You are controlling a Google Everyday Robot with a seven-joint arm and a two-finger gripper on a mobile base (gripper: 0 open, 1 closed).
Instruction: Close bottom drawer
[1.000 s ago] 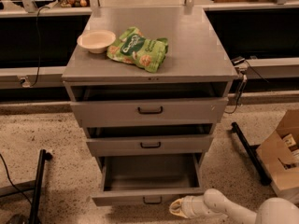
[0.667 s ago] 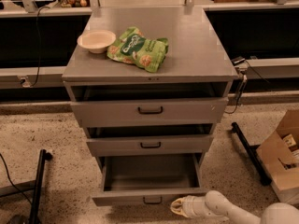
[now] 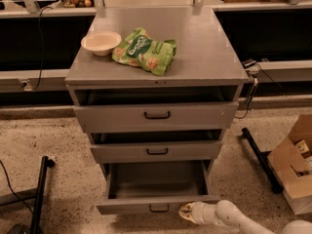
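The bottom drawer (image 3: 122, 206) of the grey metal cabinet is pulled far out, its inside bare, with a slim front panel and a small black loop handle (image 3: 159, 208) at the centre. My gripper (image 3: 185, 211) is at the bottom of the camera view on a white arm, its tip just right of the handle and close against the drawer front. The mid-height drawer (image 3: 156, 151) and the tall-fronted drawer (image 3: 156, 116) above stand slightly out.
A cream bowl (image 3: 101, 42) and a green snack bag (image 3: 145, 51) lie on the cabinet top. A cardboard box (image 3: 293, 172) stands on the floor at the right, beside a black bar (image 3: 260, 160). A black stand leg (image 3: 40, 194) is at the left.
My gripper has stayed at the drawer front, just right of the handle. The drawer stands out about as far as before.
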